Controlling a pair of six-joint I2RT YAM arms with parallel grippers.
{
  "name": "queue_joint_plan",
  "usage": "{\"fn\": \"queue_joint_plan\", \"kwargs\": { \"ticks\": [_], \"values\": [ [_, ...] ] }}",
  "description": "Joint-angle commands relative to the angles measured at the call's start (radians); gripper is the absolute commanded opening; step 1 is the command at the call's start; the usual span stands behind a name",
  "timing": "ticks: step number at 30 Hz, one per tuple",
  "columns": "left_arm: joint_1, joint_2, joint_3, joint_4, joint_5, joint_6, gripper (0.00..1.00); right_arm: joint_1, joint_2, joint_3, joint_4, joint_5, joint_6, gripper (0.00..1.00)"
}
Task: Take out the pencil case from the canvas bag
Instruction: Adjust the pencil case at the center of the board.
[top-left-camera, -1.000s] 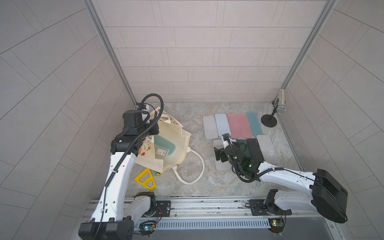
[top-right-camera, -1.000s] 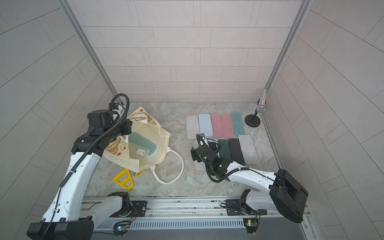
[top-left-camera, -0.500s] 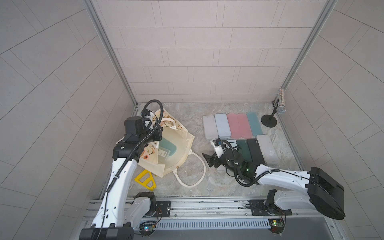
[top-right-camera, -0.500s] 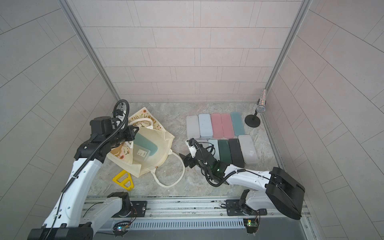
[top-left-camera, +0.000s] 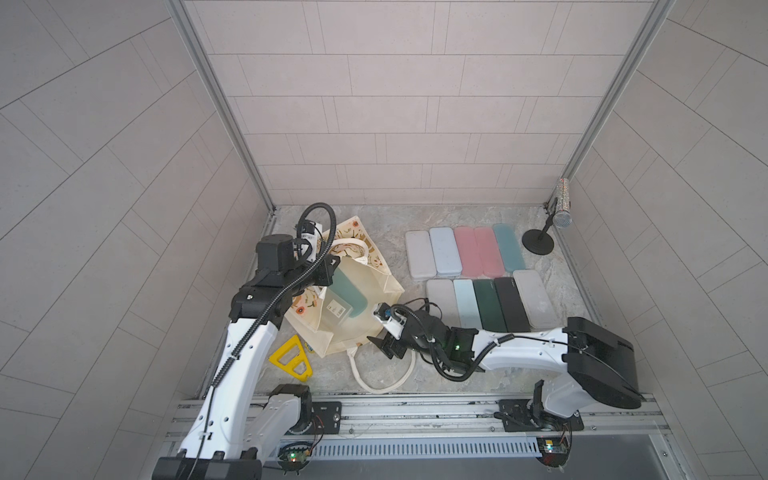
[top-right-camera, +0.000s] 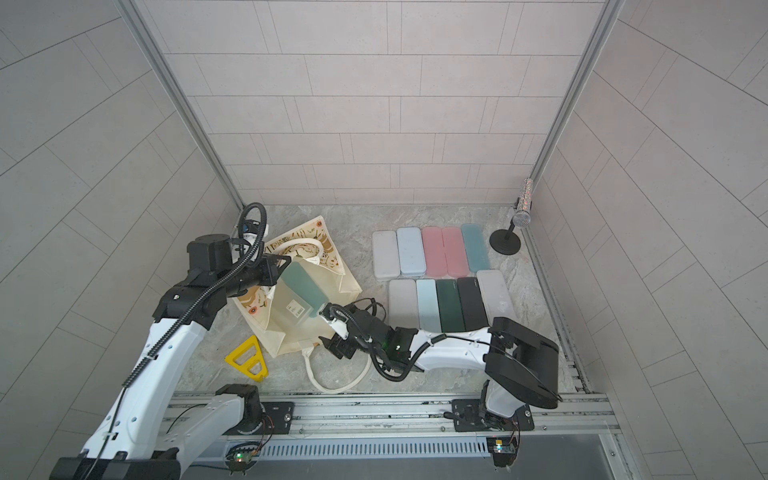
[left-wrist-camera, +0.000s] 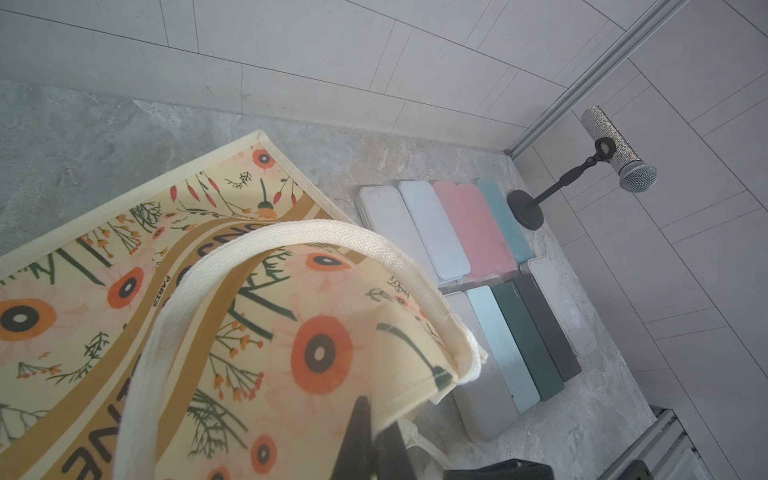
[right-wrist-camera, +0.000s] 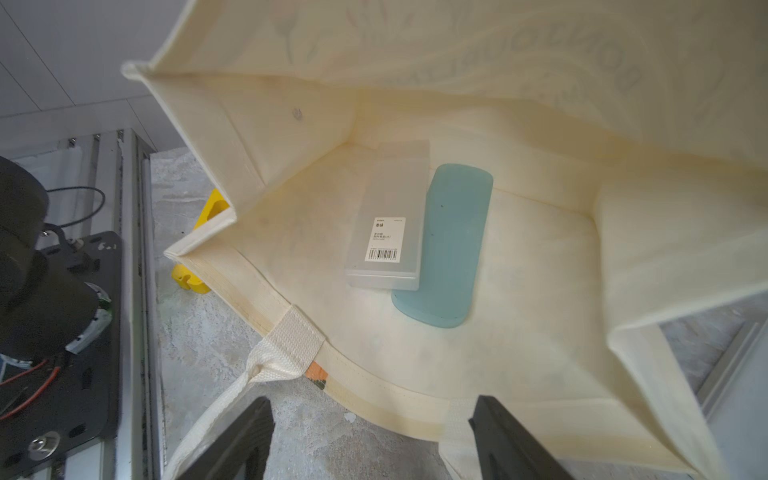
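Bag: canvas bag (top-left-camera: 353, 332), cream woven fabric, boxy, lying on its side toward the bench's left edge, mouth gaping; outer face printed with orange flowers and tan lettered bands; two white webbing handles, one looped on the bench toward its near edge.
Contents: two pencil cases on the lower inner wall, touching; frosted case (right-wrist-camera: 388, 216), translucent hard plastic, rectangular, white barcode label, partly overlapping the teal case (right-wrist-camera: 449, 249), matte, round-ended.
Left gripper (left-wrist-camera: 374, 438): closed tight, pinching the bag's raised upper rim.
Right gripper (right-wrist-camera: 374, 440): jaws spread apart, holding nothing, just outside the mouth at the lower rim.
Laid-out cases: ten tops counted, smooth oblongs with rounded corners, two rows of five toward the right edge; far row (top-left-camera: 467, 253) grey-white, pale blue, two pink, teal; near row (top-left-camera: 488, 303) grey, pale blue, dark green, charcoal, light grey; whether more lie beneath, cannot tell.
Other items: one glittered microphone (top-left-camera: 563, 219) on a black round-based stand, far right corner; one yellow plastic triangle (top-left-camera: 302, 353), near left corner, beside the bag.
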Motion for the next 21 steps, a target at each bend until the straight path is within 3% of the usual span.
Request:
{"fn": "queue_joint_plan", "kwargs": {
  "ticks": [1,5,10,21],
  "values": [
    [-0.007,-0.015,0.005,0.033,0.016,0.010,0.00,0.015,0.066,0.063,-0.018,0.001,-0.063,0.78],
    [-0.011,-0.011,0.012,0.026,0.017,0.010,0.00,0.057,0.153,0.159,-0.075,0.060,-0.121,0.78],
    [-0.015,-0.005,0.026,0.005,0.008,0.010,0.00,0.053,0.241,0.207,-0.001,0.091,-0.108,0.75],
    [-0.017,0.006,0.072,-0.036,0.023,0.013,0.00,-0.007,0.428,0.354,0.057,0.006,-0.054,0.74]
  ]
}}
